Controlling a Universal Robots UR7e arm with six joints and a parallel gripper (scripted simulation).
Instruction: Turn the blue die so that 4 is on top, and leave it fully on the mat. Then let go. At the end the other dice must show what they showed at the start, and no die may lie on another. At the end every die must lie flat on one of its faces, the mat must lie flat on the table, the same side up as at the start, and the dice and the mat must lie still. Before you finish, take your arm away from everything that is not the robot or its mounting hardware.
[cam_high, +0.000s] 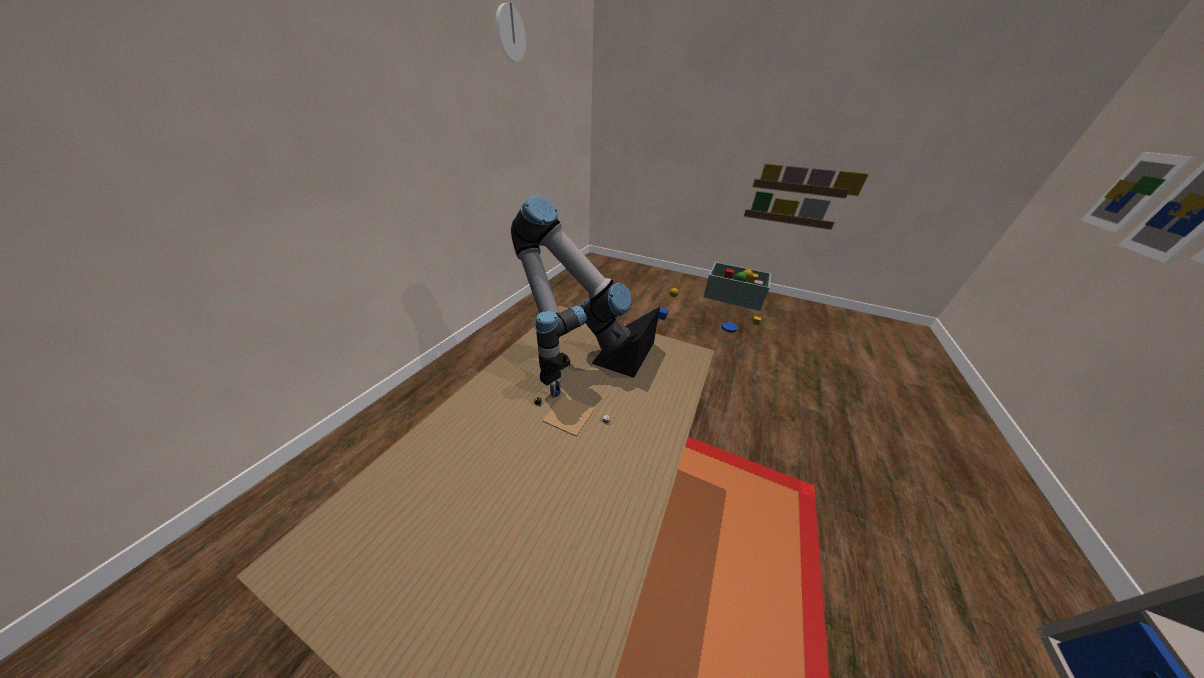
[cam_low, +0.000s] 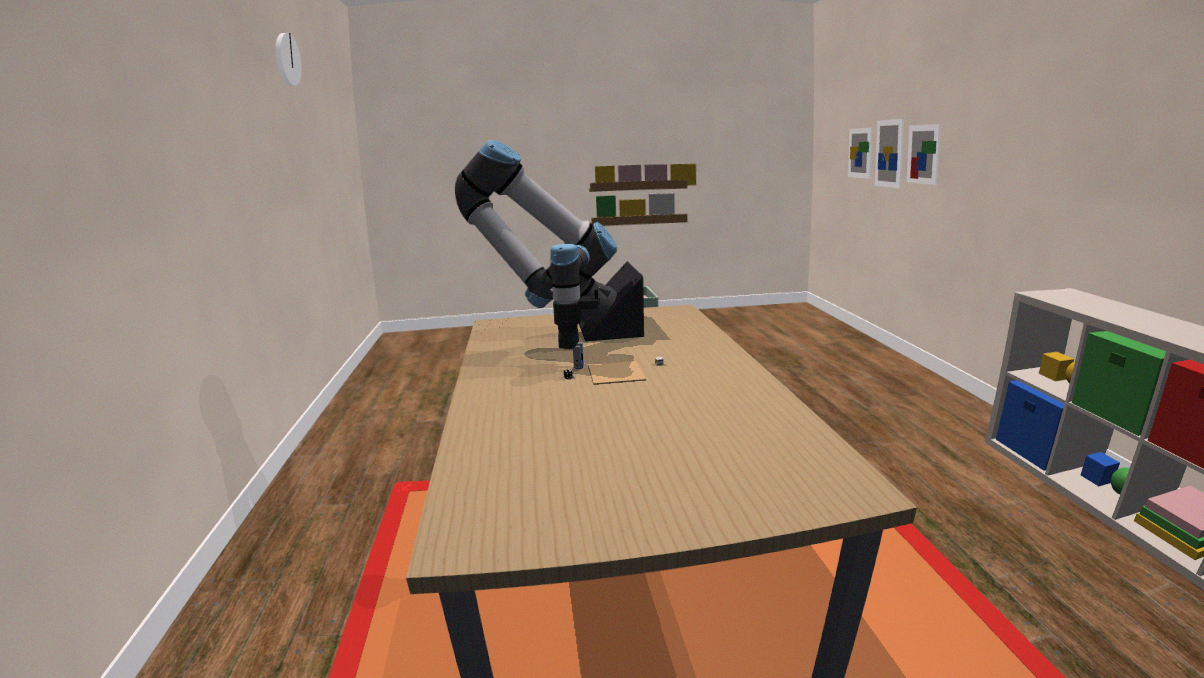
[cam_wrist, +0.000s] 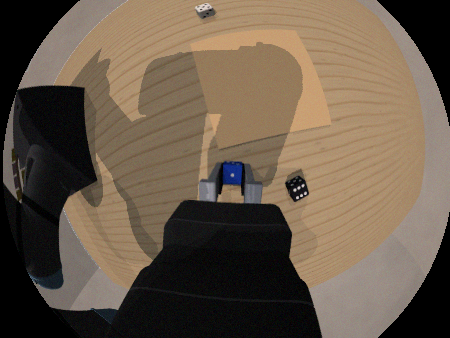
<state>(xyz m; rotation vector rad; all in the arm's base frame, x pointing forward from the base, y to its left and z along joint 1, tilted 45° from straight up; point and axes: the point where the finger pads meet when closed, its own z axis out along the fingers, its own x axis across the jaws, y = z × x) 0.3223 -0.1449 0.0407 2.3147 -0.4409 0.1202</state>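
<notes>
My gripper (cam_high: 554, 394) (cam_low: 578, 367) (cam_wrist: 232, 172) points down and is shut on the blue die (cam_wrist: 232, 173) (cam_high: 556, 392), with a finger against each side. In the wrist view the die's face toward the camera shows one pip, and a narrow strip of another face shows dots. The die is at the table just off the near edge of the mat, outside it. The tan mat (cam_high: 566, 425) (cam_low: 619, 379) (cam_wrist: 311, 112) lies flat, partly in shadow.
A black die (cam_high: 538, 401) (cam_low: 567, 373) (cam_wrist: 297, 189) lies close to the right of the gripper in the wrist view, six pips on its camera-facing side. A white die (cam_high: 605, 419) (cam_low: 659, 361) (cam_wrist: 204, 10) lies beyond the mat. The arm's base stands at the table's back.
</notes>
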